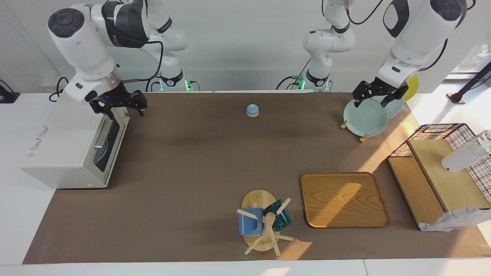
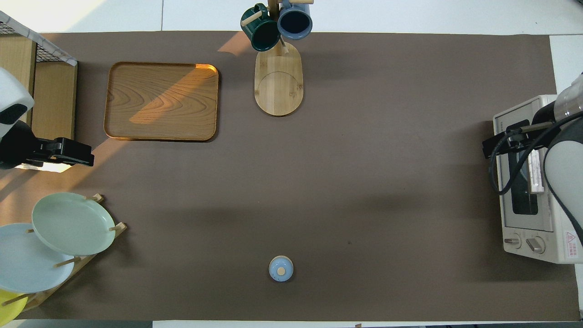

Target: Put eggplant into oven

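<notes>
The white toaster oven stands at the right arm's end of the table with its glass door shut; it also shows in the overhead view. No eggplant shows in either view. My right gripper is open and empty, up in the air over the top front edge of the oven, close to the door's silver handle; it also shows in the overhead view. My left gripper is open and empty, in the air near the plate rack at the left arm's end, and the arm waits there.
A small blue bell sits mid-table near the robots. A green plate leans in a wooden rack. A wooden tray and a mug tree with two mugs lie farther out. A wire-and-wood shelf stands at the left arm's end.
</notes>
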Controlling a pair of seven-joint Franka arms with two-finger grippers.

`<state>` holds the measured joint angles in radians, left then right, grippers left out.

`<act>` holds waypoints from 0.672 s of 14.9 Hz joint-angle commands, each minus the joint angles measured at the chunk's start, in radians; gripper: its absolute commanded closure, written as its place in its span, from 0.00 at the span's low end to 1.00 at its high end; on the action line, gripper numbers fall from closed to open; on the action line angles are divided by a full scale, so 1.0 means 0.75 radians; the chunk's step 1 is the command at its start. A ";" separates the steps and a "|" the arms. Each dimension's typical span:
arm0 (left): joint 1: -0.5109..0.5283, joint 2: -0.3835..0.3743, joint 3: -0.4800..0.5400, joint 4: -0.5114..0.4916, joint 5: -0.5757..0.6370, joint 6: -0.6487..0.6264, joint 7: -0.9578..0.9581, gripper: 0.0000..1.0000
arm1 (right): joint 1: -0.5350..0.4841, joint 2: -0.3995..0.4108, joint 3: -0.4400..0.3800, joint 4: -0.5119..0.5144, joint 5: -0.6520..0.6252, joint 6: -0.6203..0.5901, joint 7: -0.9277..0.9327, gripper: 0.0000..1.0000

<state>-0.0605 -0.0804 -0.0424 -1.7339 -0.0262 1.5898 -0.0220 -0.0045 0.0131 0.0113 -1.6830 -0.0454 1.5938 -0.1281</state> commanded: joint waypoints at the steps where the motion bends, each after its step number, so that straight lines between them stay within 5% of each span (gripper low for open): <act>1: 0.013 -0.024 -0.005 -0.008 -0.010 -0.013 0.009 0.00 | -0.027 -0.030 0.003 0.008 0.036 -0.006 0.015 0.00; 10: 0.013 -0.024 -0.005 -0.008 -0.008 -0.015 0.009 0.00 | -0.025 -0.020 0.009 0.039 0.024 0.022 0.013 0.00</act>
<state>-0.0605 -0.0804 -0.0424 -1.7339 -0.0262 1.5898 -0.0220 -0.0137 -0.0028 0.0133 -1.6636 -0.0454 1.5980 -0.1280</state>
